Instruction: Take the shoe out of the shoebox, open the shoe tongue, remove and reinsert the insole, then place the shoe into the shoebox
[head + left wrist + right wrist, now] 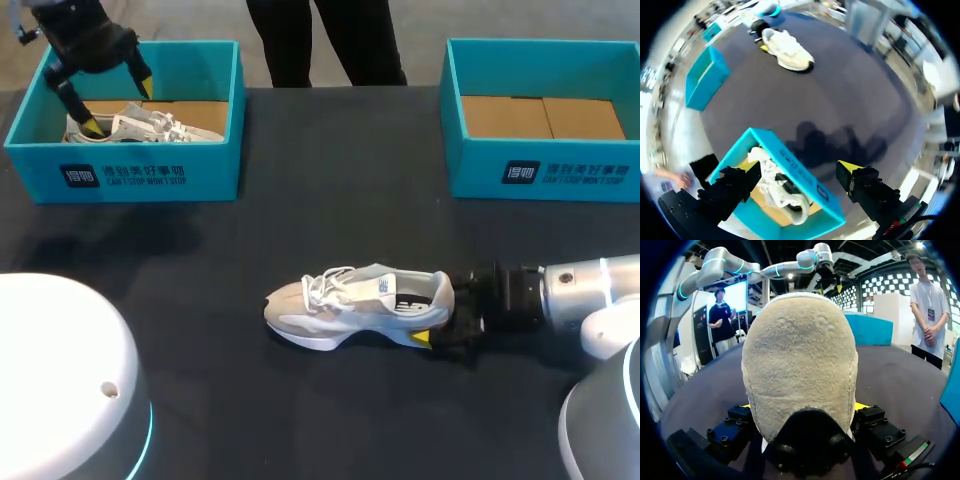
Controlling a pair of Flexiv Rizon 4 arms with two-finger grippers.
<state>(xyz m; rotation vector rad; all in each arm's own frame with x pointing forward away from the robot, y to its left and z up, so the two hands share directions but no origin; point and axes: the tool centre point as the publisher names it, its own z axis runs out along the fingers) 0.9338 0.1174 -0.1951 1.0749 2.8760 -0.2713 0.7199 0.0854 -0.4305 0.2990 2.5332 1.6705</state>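
1. The shoe [355,305] stands on its sole on the table [300,220], outside both boxes. Its laces look tied and its tongue lies down.
2. The right gripper [440,315] is at the shoe's heel. In the right wrist view its 2 fingers press the heel from both sides, so it is clamped on the shoe.
3. The right box [560,170] sits behind the shoe's heel end, well apart from it. Only its cardboard floor shows.
4. The left box [150,175] sits behind and beyond the shoe's toe, also well apart, and holds a 2nd shoe [150,125].
5. The left gripper [118,105] hangs over the left box, far from the shoe. Its fingers are spread and hold nothing. In the left wrist view, 1 tip is over the 2nd shoe and the other is outside the box wall.
6. Step in hand, as I judge it: take-out is done for the shoe, and opening the tongue comes next. I cannot tell how the insole sits.
7. The next move calls for the right gripper to hold the heel steady. The left gripper would cross to the shoe, come down over the laces and pinch the tongue's free edge, then pull it up and toward the toe. Tied laces may resist, and the shoe could tip if the heel grip is loose.
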